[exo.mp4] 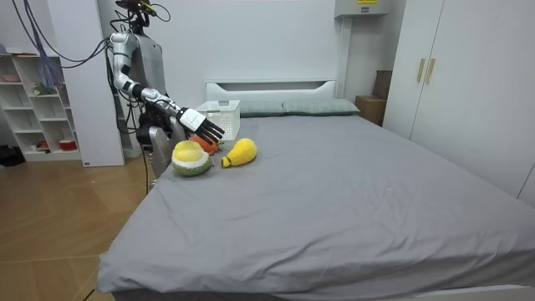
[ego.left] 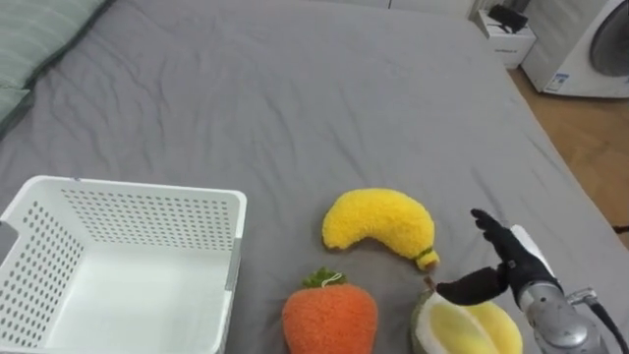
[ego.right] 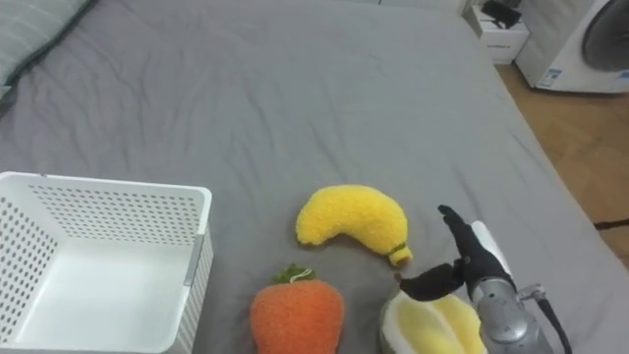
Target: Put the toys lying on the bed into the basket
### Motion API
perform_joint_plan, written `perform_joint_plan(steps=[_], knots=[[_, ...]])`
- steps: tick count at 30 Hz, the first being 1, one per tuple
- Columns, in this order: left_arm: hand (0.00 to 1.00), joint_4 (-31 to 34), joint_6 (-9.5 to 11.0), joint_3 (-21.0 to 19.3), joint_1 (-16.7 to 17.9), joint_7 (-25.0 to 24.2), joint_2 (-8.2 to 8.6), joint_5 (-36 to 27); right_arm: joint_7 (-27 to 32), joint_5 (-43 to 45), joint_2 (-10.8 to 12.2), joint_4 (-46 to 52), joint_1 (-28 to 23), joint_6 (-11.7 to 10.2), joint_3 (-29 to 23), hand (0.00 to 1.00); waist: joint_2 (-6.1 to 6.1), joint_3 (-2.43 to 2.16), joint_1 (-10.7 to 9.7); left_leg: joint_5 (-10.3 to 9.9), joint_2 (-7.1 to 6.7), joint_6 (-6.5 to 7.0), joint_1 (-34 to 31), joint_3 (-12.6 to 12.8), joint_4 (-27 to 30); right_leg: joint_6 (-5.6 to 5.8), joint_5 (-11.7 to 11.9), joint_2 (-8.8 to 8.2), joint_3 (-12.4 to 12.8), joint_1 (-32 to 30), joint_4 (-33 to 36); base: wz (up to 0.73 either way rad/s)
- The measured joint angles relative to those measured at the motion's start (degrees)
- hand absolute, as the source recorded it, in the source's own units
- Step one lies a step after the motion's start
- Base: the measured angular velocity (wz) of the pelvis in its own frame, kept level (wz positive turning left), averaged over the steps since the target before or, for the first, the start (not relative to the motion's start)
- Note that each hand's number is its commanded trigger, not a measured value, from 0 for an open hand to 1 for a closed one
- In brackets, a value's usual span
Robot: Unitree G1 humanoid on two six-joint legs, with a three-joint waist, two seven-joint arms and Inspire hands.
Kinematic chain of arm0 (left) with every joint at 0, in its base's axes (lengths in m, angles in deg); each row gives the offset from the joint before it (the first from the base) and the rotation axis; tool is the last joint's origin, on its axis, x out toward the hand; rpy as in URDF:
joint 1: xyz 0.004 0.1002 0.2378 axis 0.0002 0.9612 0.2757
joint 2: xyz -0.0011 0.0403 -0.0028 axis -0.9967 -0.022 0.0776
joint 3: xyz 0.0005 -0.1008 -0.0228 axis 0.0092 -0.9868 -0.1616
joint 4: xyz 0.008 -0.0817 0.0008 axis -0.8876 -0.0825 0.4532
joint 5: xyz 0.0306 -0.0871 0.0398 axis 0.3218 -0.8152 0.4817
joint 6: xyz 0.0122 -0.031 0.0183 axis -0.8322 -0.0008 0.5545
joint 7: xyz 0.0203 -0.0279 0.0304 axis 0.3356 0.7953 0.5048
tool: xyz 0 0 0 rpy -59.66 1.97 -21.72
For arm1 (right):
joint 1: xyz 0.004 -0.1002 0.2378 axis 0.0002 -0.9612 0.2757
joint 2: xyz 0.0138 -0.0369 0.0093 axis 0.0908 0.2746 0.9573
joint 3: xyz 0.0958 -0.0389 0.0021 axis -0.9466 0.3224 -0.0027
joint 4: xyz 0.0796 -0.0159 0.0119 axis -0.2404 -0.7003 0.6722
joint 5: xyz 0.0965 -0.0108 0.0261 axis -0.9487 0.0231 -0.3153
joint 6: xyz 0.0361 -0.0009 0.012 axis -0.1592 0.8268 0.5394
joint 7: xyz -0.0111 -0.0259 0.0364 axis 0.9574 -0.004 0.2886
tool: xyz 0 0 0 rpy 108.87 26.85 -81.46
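**Open hand over the plush fruit, basket empty**

Nearest, at five o'clock in the eye views: right hand (ego.left: 513, 261), fingers straight and spread, thumb out, gripping nothing. Hovers over the far edge of a yellow-green plush fruit (ego.left: 472, 329); cannot tell whether touching. At six o'clock, just beside that: an orange plush fruit (ego.left: 329, 317) with a green top. At seven to eight o'clock: a white slotted basket (ego.left: 147, 192), nothing inside. Close to the centre, a little toward four o'clock: a plush banana (ego.left: 378, 221), lying flat, stem end toward the hand. All three toys on the grey bed (ego.left: 295, 88), none yet in the basket. Farther off: a striped pillow (ego.left: 39, 39) at eleven o'clock and a washing machine (ego.left: 600, 44) at one o'clock, past the bed's edge.

Probably light, soft and squashy, fuzzy enough not to slip, and in no danger of breaking. Best taken across the thick middle: the banana at the fattest part of its curve, the rounder toys over the top with thumb opposite fingers. Likely to compress, so calls for a deep, full close, not a fingertip pinch.
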Motion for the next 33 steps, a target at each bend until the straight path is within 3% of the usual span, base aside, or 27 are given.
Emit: perform_joint_plan(steps=[5,7,8,11,16,21,22,23,24,25,26,33], knots=[[0.0,0.56,-1.01,-0.15,-0.78,-0.92,-0.21,-0.07,-7.27,5.63,-0.03,-2.36,-0.01,2.15,0.03,0.0,-0.24,0.07,1.06,0.0,0.01,0.0,0.21,-0.22,0.04,0.0,0.01,0.05,-0.27,0.7,0.0,0.02],[0.0,0.56,-1.01,-0.08,-1.18,-0.94,-0.46,-0.09,-9.14,6.21,-0.03,-4.57,0.07,2.66,0.1,0.0,-0.32,0.29,1.41,0.0,0.01,0.0,0.61,-0.28,0.04,-0.01,0.01,0.01,-0.35,1.14,-0.01,0.0],[0.0,0.59,-1.02,-0.04,-1.44,-0.94,-0.56,-0.1,-10.23,6.35,-0.03,-6.77,0.44,2.85,0.21,0.0,-0.25,0.7,1.57,-0.02,0.0,0.0,0.91,-0.33,0.02,0.01,-0.01,-0.03,-0.37,1.4,-0.05,0.0],[0.0,1.18,-1.54,0.03,-1.42,-0.95,-0.58,-0.1,-11.62,8.93,-0.15,-9.6,0.78,3.36,0.46,0.0,-0.58,0.86,2.37,-0.03,0.0,0.0,0.8,-0.32,0.11,-0.01,-0.06,-0.27,-0.4,1.23,-0.1,0.0],[0.0,1.21,-1.76,0.43,-2.08,-1.3,-0.75,-0.11,-13.3,11.58,-0.32,-13.63,3.28,3.35,0.53,0.0,-1.18,0.73,2.58,-0.06,-0.01,0.02,0.69,-0.44,0.46,-0.02,-0.05,-0.24,-0.61,1.19,-0.16,0.01],[0.0,1.2,-1.76,0.42,-2.6,-2.17,-0.78,-0.14,-14.93,14.12,-0.17,-13.63,3.47,3.33,0.71,0.0,-0.86,0.6,3.03,-0.06,0.01,0.02,0.71,-0.57,0.49,-0.03,-0.04,0.07,-0.66,1.25,-0.1,0.0],[0.0,1.21,-1.76,0.43,-2.61,-2.18,-0.77,-0.14,-15.29,15.08,-0.16,-13.63,3.47,3.34,0.76,0.03,-0.72,0.54,3.08,-0.06,0.02,0.02,0.72,-0.57,0.5,-0.03,-0.04,0.08,-0.63,1.25,-0.07,0.0],[0.0,1.21,-1.76,0.41,-2.61,-2.24,-0.76,-0.1,-15.72,16.02,-0.15,-13.63,3.47,3.35,0.76,0.35,-0.58,0.53,3.15,-0.06,0.02,0.02,0.74,-0.57,0.53,-0.03,-0.04,0.09,-0.63,1.25,-0.02,0.0],[0.0,1.21,-1.76,0.41,-2.61,-2.28,-0.76,-0.08,-15.82,16.45,-0.15,-13.63,3.47,3.35,0.76,0.49,-0.51,0.54,3.18,-0.07,0.02,0.02,0.75,-0.57,0.55,-0.03,-0.04,0.09,-0.62,1.25,-0.01,0.0],[0.0,1.21,-1.76,0.39,-2.61,-2.38,-0.76,-0.07,-16.29,17.49,-0.15,-13.63,3.47,3.35,0.75,0.76,-0.39,0.52,3.23,-0.07,0.02,0.02,0.75,-0.57,0.59,-0.03,-0.04,0.09,-0.59,1.26,0.02,0.0],[0.0,1.21,-1.77,0.4,-2.61,-2.45,-0.76,-0.04,-16.84,18.35,-0.15,-13.63,3.47,3.38,0.76,0.97,-0.28,0.52,3.31,-0.07,0.02,0.02,0.66,-0.59,0.61,-0.03,-0.04,0.09,-0.6,1.29,0.03,0.0],[0.0,1.95,-1.82,0.41,-2.7,-2.48,-0.77,3.73,-16.75,20.68,-0.3,-13.63,3.47,3.48,0.69,1.0,-0.09,0.39,4.5,-0.15,-0.02,-0.01,-0.05,-1.31,0.96,-0.05,-0.11,0.16,-0.59,1.18,-0.1,0.04]])
